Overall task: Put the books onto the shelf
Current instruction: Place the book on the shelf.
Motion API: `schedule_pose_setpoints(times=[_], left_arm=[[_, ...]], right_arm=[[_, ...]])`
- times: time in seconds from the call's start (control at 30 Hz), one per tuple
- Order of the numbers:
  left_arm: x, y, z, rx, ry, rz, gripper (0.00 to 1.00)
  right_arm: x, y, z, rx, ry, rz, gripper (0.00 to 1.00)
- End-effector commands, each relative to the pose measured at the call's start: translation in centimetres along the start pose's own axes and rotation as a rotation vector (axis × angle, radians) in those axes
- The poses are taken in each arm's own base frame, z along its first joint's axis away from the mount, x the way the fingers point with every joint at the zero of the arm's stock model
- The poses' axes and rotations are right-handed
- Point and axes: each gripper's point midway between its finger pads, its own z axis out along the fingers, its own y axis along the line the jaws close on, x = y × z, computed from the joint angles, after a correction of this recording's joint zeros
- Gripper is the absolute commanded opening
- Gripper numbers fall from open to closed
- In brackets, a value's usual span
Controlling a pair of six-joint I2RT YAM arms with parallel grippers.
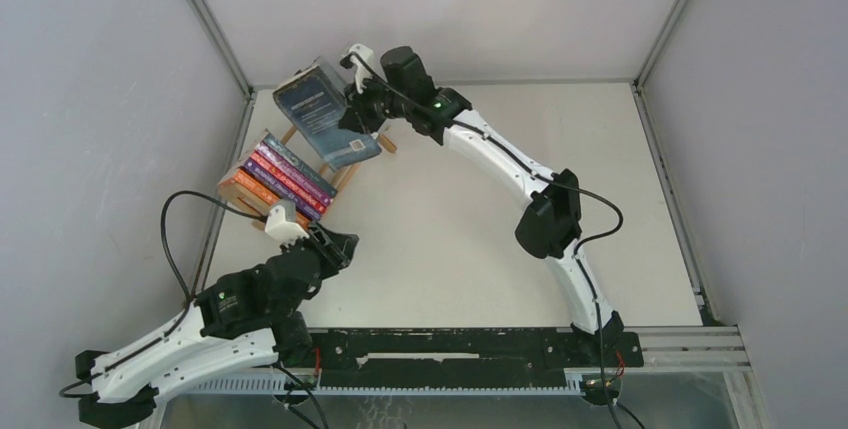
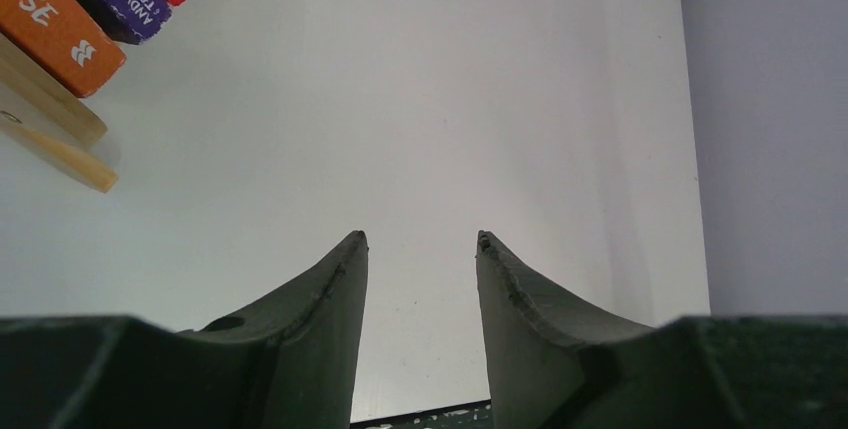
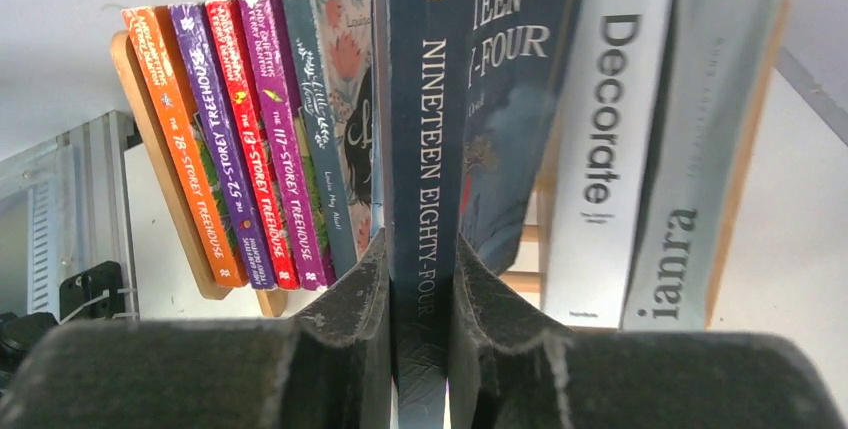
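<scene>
Firmly, right hand pinching slim navy book, left hand spread, slatted wooden shelf.

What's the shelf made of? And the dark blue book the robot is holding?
The shelf looks like pale bare wood: light tan slats, no paint showing. The Nineteen Eighty-Four book looks like paper with a smooth, slightly glossy dark blue cover. I cannot tell whether it is a paperback or a hardback.
</scene>
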Motion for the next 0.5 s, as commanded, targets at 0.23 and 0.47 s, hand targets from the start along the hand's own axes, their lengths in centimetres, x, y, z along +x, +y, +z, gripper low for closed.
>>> schedule_pose_setpoints(times=[0.23,0.47], left_arm=[[0.0,0.0,0.3,0.026,-0.020,0.065,0.47],[-0.1,1.1,-0.1,0.030,-0.036,0.057,0.46]], right_arm=[[-5.1,2.6,2.0,-0.040,-0.188,-0.199,0.00],[-3.9,2.2,4.1,-0.041,-0.189,-0.234,0.00]])
